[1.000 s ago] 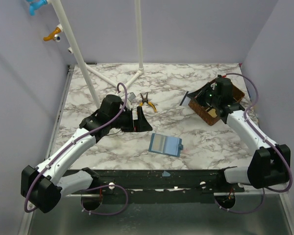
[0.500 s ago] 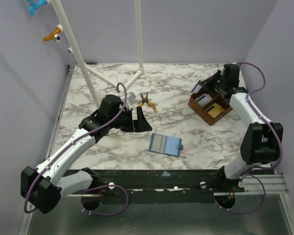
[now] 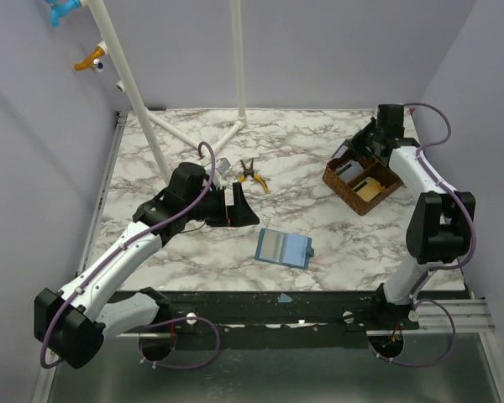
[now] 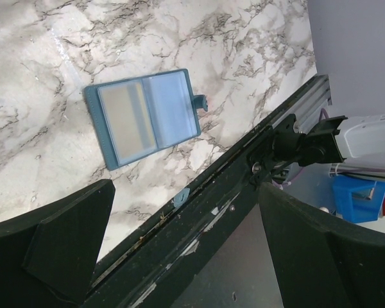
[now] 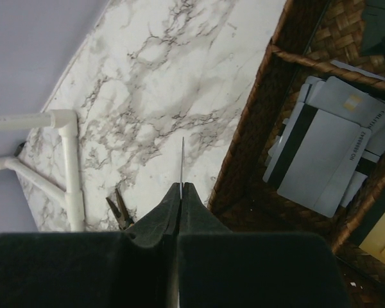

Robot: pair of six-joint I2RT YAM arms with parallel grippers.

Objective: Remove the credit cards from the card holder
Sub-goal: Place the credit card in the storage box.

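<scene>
White arm links (image 3: pixel 122 252), black joints (image 3: pixel 189 183), looping purple cables (image 3: pixel 428 109)

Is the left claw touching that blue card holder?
Apart. Left wrist view shows bare marble table between the open left gripper and the card holder.

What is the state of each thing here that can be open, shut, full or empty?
Small flat blue card holder: lying open, one tan card inside.
Left gripper: open, empty.
Right gripper: shut on thin card, seen edge-on.
Brown woven compartment tray: holds several grey cards.
</scene>
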